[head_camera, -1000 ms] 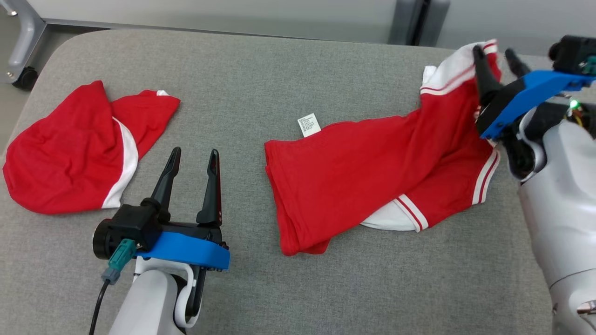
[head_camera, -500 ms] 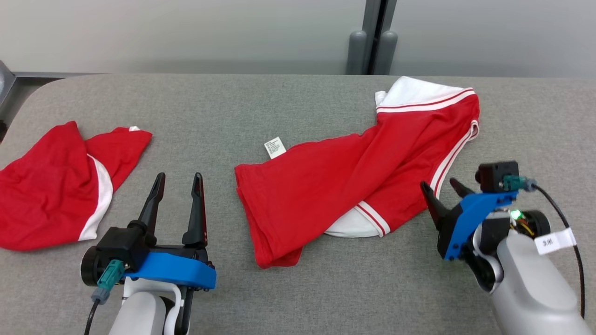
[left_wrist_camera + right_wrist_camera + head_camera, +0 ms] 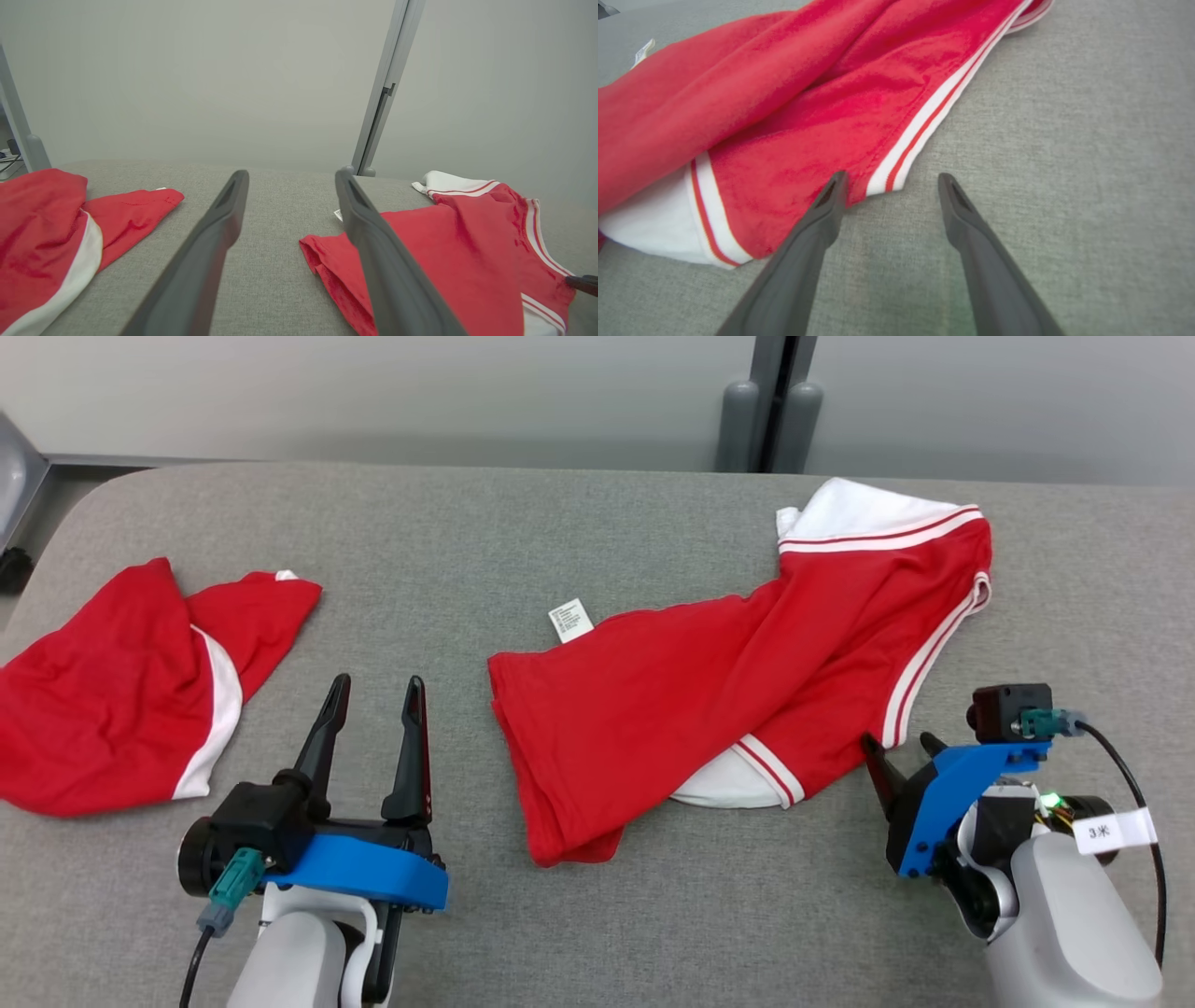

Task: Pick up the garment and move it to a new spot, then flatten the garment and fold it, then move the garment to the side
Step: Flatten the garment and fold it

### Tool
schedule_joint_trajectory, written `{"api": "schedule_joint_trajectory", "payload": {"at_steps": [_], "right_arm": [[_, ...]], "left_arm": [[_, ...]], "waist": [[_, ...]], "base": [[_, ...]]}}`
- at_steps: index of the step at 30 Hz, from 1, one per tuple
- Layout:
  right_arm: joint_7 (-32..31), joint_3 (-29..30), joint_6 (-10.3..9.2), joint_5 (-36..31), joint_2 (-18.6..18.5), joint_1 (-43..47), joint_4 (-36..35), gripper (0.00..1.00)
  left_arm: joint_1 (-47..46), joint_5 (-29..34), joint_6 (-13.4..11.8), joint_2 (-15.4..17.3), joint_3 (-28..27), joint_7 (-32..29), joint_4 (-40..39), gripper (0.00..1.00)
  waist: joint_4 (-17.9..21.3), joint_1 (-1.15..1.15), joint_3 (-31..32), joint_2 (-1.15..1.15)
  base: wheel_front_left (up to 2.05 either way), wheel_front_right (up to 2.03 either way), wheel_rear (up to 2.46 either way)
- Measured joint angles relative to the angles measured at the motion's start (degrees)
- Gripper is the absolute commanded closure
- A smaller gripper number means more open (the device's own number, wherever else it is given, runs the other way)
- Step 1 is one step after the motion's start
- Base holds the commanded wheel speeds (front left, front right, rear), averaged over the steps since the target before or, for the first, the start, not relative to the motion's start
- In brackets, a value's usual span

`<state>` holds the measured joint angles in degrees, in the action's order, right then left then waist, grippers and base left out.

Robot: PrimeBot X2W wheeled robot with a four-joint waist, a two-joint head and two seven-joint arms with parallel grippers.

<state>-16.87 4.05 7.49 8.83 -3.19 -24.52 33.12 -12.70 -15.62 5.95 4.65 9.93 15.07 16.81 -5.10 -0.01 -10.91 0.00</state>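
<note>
Status check. Looks past the move step: red garment (image 3: 709, 700) lying mid-table (image 3: 560, 523), bunched lengthwise, white striped hems showing at the far right end and the near edge, white label (image 3: 570, 620) poking out at the far left corner. Not flat, not folded. Seeing left hand (image 3: 378, 681) released and empty, parked over bare table between the garment and a second red piece (image 3: 103, 700) at the left, touching neither. Seeing right hand (image 3: 898, 740) released too, grasping nothing, tips low at the garment's near right corner, striped hem (image 3: 896, 168) just off one fingertip in the right wrist view. Judging flatten as the step in hand. Left to do: spread the overlapped layers, fold, shift aside. Probably needs pulling from both ends.
</note>
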Motion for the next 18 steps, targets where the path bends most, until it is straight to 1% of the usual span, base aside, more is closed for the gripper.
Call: {"api": "schedule_joint_trajectory", "payload": {"at_steps": [4,5,6,7,8,11,13,15,18], "right_arm": [[-1.6,-0.6,0.00,0.9,0.2,-2.4,1.9,0.00],[-1.7,-0.9,0.00,1.3,0.3,-2.8,2.8,0.03],[-1.7,-1.4,0.00,1.4,0.3,-3.3,3.5,0.15],[-1.7,-1.9,-0.01,1.5,0.3,-3.9,4.1,0.65],[-1.4,-2.3,-0.01,2.2,0.3,-4.4,4.7,1.00],[0.6,-3.7,0.00,3.5,0.4,-5.3,5.1,1.00],[2.3,-3.3,0.00,3.7,0.4,-5.6,4.2,1.00],[3.3,-2.6,0.00,4.3,0.4,-5.5,1.5,1.00],[2.7,-2.1,0.00,4.9,0.4,-3.1,-5.9,1.00]], "left_arm": [[-0.7,0.1,0.1,0.0,0.1,0.0,0.2,0.00],[-0.8,0.1,0.1,-0.1,0.1,0.0,0.3,0.00],[-0.9,0.2,0.1,-0.1,0.2,0.0,0.4,0.00],[-1.1,0.2,0.1,-0.1,0.1,0.0,0.4,0.00],[-1.2,0.2,0.1,-0.1,0.1,0.0,0.4,0.00],[-1.3,0.2,0.2,-0.2,0.0,0.0,0.4,0.00],[-1.3,0.2,0.1,-0.2,-0.1,0.0,0.6,0.00],[-1.3,0.2,0.2,-0.2,-0.2,0.0,0.7,0.00],[-1.1,0.1,0.1,-0.2,-1.0,0.0,0.6,0.00]], "waist": [[-0.9,0.00,-1.0,0.00],[-1.0,0.00,-1.2,0.00],[-1.0,0.00,-1.4,0.00],[-1.0,0.00,-1.6,0.00],[-0.9,0.00,-1.8,0.00],[-0.2,0.01,-2.1,0.00],[0.3,0.01,-1.9,0.00],[0.7,0.01,-1.5,0.00],[1.7,0.01,-0.7,0.00]], "base": [[0.00,0.00,0.00],[0.00,0.00,0.00],[0.00,0.00,0.00],[0.00,0.00,0.00],[0.00,0.00,0.00],[0.00,0.00,0.00],[0.00,0.00,0.00],[0.00,0.00,0.00],[0.00,0.00,0.00]]}}
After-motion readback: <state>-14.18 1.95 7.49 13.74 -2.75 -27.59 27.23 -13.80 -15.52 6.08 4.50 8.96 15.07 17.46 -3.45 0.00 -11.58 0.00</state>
